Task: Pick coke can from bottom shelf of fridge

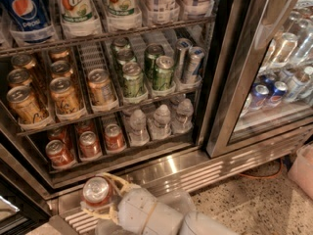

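Observation:
My gripper [100, 195] is shut on a red coke can [96, 190] with a silver top, holding it in front of the fridge's steel base [171, 168], below and outside the bottom shelf [122, 153]. The pale arm runs off the lower edge. Several more red coke cans [90, 143] stand in lanes at the left of the bottom shelf. Small water bottles [161, 121] fill its right side. The fridge [215, 82] stands open with its steel frame to the right.
Orange-gold cans [63, 94] and green cans [142, 75] sit on the rack above. Large bottles [73, 4] stand on the top rack. A second glass-door compartment [279, 82] is on the right. An orange cable [264, 175] lies on the speckled floor.

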Robot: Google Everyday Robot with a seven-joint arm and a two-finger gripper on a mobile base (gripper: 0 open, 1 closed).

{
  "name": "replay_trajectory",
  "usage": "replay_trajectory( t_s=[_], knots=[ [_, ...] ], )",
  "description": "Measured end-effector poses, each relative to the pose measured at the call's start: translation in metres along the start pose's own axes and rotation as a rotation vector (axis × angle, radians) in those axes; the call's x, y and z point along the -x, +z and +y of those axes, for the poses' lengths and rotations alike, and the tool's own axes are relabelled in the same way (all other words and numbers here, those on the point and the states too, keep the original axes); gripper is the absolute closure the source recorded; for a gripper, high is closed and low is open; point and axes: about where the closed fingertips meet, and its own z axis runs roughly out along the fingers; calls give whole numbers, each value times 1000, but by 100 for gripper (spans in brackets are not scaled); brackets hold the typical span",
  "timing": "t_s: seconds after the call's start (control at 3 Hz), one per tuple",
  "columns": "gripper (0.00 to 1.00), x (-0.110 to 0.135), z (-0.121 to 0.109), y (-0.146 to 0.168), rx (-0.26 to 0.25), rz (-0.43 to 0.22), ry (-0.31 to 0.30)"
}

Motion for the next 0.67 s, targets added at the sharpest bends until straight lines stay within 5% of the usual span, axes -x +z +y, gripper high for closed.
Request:
replay_trajectory(
  t_s=[0.67],
  knots=[
    [100,9,-14,-55,-162,158,-83]
  ],
)
